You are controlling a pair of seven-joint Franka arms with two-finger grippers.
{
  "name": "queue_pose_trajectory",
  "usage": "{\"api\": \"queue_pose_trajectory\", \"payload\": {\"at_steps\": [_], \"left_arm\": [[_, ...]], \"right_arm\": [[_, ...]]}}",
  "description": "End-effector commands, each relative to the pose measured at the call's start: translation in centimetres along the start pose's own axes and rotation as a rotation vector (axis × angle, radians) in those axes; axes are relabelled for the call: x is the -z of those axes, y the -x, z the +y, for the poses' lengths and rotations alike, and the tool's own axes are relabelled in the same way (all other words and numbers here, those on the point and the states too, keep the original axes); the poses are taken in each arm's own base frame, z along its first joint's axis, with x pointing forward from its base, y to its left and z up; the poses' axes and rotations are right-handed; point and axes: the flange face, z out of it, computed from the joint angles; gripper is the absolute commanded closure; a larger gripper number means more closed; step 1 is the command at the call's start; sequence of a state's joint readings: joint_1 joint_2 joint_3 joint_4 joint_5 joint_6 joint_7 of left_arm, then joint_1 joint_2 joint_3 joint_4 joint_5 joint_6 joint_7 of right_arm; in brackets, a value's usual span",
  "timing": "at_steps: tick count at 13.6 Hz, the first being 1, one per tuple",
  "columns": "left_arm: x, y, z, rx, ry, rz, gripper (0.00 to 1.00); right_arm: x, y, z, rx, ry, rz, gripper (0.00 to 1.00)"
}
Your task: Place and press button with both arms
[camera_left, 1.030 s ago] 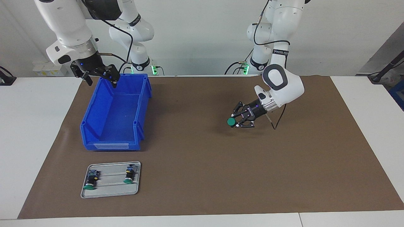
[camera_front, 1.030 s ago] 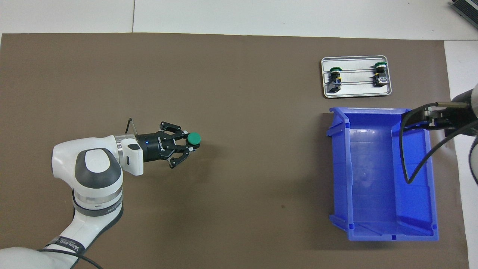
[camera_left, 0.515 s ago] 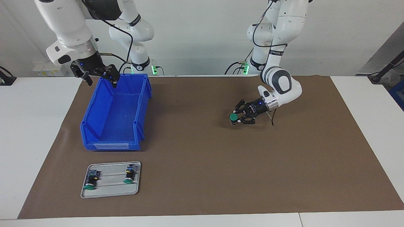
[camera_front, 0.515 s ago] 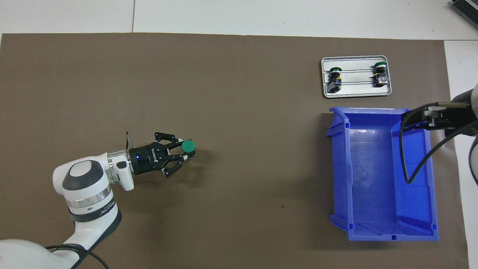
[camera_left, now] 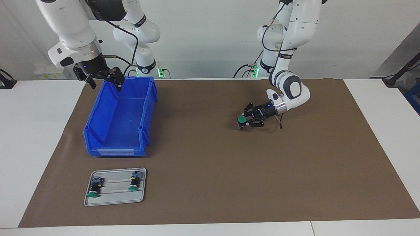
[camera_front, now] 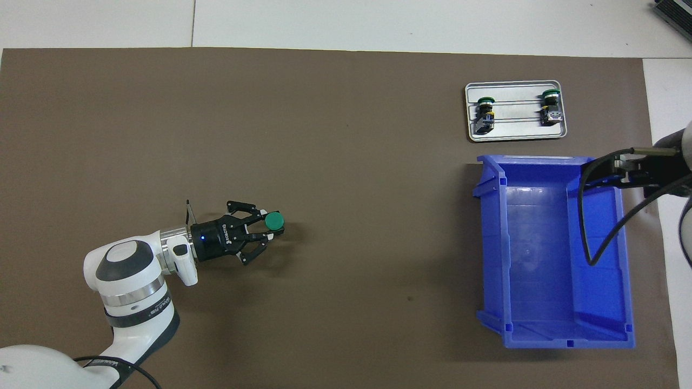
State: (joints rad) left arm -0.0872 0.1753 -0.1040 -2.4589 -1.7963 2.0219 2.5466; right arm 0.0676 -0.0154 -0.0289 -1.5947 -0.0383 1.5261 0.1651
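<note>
The left gripper (camera_left: 244,121) grasps the button (camera_left: 241,120) low over the brown surface (camera_left: 210,183), green cap up. Well apart, toward the right arm's end, the right gripper (camera_left: 104,80) waits over the blue bin's (camera_left: 115,144) rim; it is wide open
</note>
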Motion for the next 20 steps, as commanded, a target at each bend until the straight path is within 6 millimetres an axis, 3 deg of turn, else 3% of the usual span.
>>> {"api": "queue_pose_trajectory", "payload": {"at_steps": [1,5,10,12,15,19,20], "left_arm": [[0.3,1.0,1.3,-0.022,0.002,0.033,0.72],[0.4,1.6,1.9,-0.020,0.005,0.026,0.71],[0.6,2.2,2.3,-0.029,0.002,0.007,0.40],[0.7,2.2,2.3,-0.029,-0.001,0.006,0.34],[0.7,2.3,2.4,-0.026,0.000,0.002,0.13],[0.7,2.6,2.9,-0.019,0.006,-0.001,0.13],[0.7,2.6,2.9,-0.019,0.005,-0.002,0.07]], "right_arm": [[0.0,0.4,0.3,0.025,-0.025,-0.006,0.00],[0.0,0.4,0.3,0.023,-0.025,-0.006,0.00],[0.0,0.4,0.3,0.023,-0.025,-0.006,0.00],[0.0,0.4,0.3,0.025,-0.025,-0.006,0.00],[0.0,0.4,0.3,0.025,-0.025,-0.006,0.00],[0.0,0.4,0.3,0.025,-0.025,-0.006,0.00],[0.0,0.4,0.3,0.023,-0.025,-0.006,0.00]]}}
